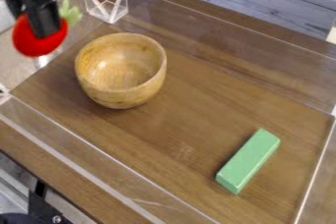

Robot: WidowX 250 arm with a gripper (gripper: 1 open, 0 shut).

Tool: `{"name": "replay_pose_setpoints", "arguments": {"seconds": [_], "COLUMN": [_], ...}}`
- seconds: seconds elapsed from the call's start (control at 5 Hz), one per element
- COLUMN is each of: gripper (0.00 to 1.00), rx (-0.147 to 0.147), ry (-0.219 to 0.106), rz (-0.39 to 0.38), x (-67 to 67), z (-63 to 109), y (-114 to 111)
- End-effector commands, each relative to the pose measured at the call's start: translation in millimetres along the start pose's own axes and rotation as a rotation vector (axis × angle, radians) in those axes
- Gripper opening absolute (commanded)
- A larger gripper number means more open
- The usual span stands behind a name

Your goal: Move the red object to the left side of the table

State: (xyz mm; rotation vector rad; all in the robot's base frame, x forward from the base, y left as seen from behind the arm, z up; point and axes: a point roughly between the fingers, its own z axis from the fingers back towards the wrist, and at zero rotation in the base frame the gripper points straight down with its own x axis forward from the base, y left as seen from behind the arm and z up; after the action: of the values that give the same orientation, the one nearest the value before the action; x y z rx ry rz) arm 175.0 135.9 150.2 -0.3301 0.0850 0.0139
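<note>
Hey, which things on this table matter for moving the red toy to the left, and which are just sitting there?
Part of the job:
- red strawberry toy, held in the shut tool
- table

Just lying about:
- wooden bowl
- green block

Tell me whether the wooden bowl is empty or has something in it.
Empty. The wooden bowl sits upright and its bare inner surface shows all the way down, while the red strawberry toy hangs outside it at the end effector.
</note>
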Motion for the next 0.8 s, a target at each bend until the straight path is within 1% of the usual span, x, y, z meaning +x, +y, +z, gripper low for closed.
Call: {"name": "replay_pose_setpoints", "arguments": {"seconds": [0.0,0.2,0.4,0.6], "gripper": [0.00,0.00,0.00,0.00], "rx": [-0.002,-0.020,-0.047,-0.070], "ry": [-0.006,0.011,0.004,-0.014], "rz": [-0.013,-0.019,0.017,0.057], "x": [0.7,1.7,2.7,2.3], "z": [-6.9,-17.4,-28.0,-28.0], "y": [0.9,1.5,-9.9,-22.4]}}
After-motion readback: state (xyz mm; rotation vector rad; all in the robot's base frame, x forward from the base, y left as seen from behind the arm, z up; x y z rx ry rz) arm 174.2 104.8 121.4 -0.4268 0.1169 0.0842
